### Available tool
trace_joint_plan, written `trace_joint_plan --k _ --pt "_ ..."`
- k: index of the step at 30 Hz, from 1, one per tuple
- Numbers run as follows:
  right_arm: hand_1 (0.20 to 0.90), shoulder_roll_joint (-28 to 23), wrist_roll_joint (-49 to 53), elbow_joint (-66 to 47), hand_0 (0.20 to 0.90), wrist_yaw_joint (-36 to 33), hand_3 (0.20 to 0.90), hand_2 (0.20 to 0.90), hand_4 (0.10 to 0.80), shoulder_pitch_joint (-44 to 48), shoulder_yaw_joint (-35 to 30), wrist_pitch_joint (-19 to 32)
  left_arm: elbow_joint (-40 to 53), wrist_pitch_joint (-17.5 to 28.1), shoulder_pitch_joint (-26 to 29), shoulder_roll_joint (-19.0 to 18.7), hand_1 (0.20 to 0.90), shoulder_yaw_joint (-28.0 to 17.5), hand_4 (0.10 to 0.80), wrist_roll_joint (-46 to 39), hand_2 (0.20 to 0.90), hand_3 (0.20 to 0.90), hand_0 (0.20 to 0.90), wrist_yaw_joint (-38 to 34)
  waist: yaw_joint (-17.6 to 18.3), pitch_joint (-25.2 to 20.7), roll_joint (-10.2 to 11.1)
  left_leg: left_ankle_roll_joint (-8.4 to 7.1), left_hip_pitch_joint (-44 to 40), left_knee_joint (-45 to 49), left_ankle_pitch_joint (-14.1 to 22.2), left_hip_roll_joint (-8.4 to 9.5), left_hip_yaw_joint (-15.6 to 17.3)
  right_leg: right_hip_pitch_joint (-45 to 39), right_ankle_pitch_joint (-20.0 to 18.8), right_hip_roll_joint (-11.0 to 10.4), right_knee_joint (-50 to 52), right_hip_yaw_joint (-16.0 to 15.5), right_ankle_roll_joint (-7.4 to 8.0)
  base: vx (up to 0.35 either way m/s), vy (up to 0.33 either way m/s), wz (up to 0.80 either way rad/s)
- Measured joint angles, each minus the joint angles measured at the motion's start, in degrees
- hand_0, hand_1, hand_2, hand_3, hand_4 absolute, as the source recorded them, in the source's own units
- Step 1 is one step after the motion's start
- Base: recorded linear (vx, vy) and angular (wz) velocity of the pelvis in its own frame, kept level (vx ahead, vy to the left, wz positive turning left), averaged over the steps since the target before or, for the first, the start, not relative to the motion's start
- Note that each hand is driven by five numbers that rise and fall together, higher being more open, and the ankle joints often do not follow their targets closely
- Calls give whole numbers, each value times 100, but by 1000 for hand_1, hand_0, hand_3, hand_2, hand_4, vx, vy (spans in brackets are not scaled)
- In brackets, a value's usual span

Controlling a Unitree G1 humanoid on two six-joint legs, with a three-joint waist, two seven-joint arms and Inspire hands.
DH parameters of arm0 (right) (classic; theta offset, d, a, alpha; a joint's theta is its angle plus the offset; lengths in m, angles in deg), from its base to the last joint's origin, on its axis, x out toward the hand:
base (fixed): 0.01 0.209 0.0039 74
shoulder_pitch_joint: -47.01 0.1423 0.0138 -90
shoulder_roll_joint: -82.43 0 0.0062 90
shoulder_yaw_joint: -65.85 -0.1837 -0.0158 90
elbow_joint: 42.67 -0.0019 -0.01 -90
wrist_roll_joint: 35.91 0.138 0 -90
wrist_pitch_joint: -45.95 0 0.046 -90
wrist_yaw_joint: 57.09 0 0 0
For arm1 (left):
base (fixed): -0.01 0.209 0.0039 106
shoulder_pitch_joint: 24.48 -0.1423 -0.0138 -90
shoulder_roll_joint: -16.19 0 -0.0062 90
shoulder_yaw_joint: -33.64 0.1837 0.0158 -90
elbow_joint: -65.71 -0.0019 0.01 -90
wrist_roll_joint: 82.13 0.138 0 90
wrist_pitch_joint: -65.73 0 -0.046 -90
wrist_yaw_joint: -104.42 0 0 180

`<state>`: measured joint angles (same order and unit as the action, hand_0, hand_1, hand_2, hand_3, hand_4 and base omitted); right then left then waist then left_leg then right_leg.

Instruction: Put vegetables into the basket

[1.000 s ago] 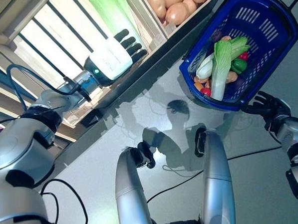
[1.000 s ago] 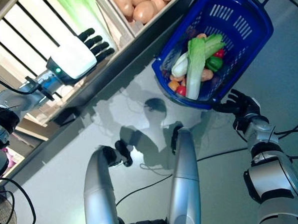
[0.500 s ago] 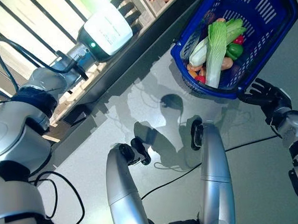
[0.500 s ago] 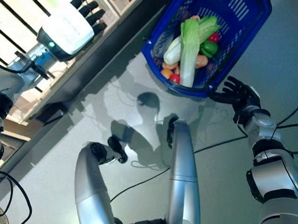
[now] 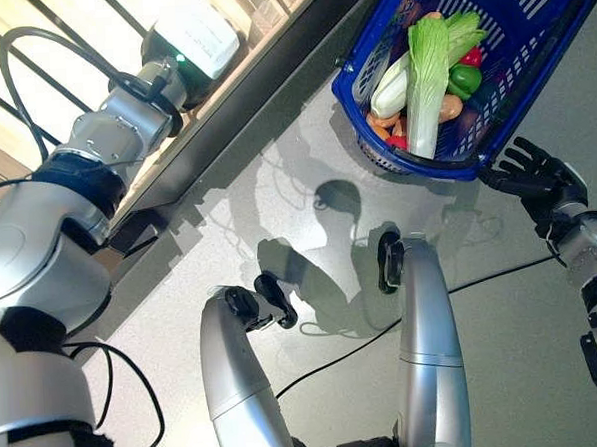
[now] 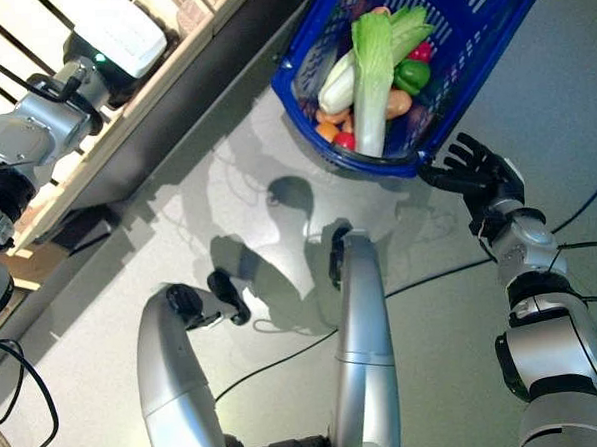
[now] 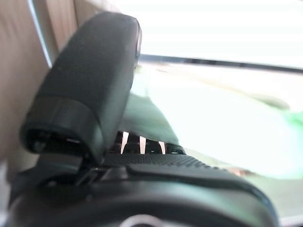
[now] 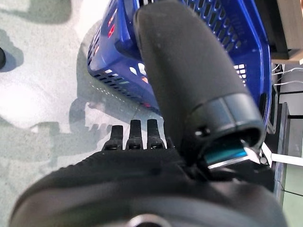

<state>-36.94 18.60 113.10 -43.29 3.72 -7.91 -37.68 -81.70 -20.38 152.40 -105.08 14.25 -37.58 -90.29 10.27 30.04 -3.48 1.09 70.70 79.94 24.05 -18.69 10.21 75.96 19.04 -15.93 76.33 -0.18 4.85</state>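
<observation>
A pale grey floor (image 5: 276,185) lies below me, bounded along one side by a wooden slatted shelf (image 5: 119,53) with a dark base. My right hand (image 6: 481,179) hangs low over that floor with its fingers (image 8: 135,135) straight and spread, holding nothing; its fingertips reach toward the near rim of the blue basket (image 5: 560,60) and sit just beside it, though I cannot tell whether they touch the plastic. From my right wrist the basket's perforated blue wall fills the space just past my fingers, with my thumb standing in front of it. The basket rests on the floor close to the shelf's dark base and carries a heap of vegetables: a long cabbage (image 5: 421,72) with a white stalk and green leaves lies across the top, a second such cabbage beside and under it, a green pepper (image 5: 463,80) and something red near the far side, and orange and red pieces lower down by the near rim. My left hand (image 5: 193,34) is raised well apart from the basket, up in the shelf, its white back facing me; its fingers run out of sight there, but my left wrist shows my thumb and my spread fingers by a blurred pale green shape, so that hand stands open.
</observation>
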Motion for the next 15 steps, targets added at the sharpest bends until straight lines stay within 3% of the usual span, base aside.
trace_joint_plan --k 6,7,8,9,15 --pt "900 -64 0 2 900 0 900 900 800 9 3 -15 1 -6 33 82 900 -13 800 -195 900 900 900 203 -18 -1 -1 -5 -14 -3 -5 0 5 -8 -2 -7 1 1 -1 -5 2 0" --pt "900 -66 0 2 900 0 900 900 800 9 3 -16 1 -5 42 89 580 -17 587 -215 580 580 580 242 -26 -1 -2 -6 -24 -9 -5 1 8 -15 -3 -7 0 2 -2 0 0 0" --pt "900 -67 0 3 900 0 900 900 800 9 3 -17 1 -5 43 90 488 -17 525 -216 488 488 488 244 -29 -1 -2 -7 -33 -16 -6 1 12 -19 -3 -8 -3 2 -2 -38 8 0" --pt "900 -67 1 2 900 -1 900 900 800 5 3 -18 1 -3 44 101 300 -21 400 -216 300 300 300 249 -30 -1 -2 -14 -54 -32 -10 3 19 -34 -4 -8 -10 3 -4 0 0 0" --pt "900 -66 3 0 900 -1 900 900 800 -30 5 -28 -153 57 76 173 300 -115 400 -265 300 300 300 448 -30 -1 -3 -58 -229 -145 -34 7 63 -142 4 -30 -35 -7 -14 -11 -3 0"
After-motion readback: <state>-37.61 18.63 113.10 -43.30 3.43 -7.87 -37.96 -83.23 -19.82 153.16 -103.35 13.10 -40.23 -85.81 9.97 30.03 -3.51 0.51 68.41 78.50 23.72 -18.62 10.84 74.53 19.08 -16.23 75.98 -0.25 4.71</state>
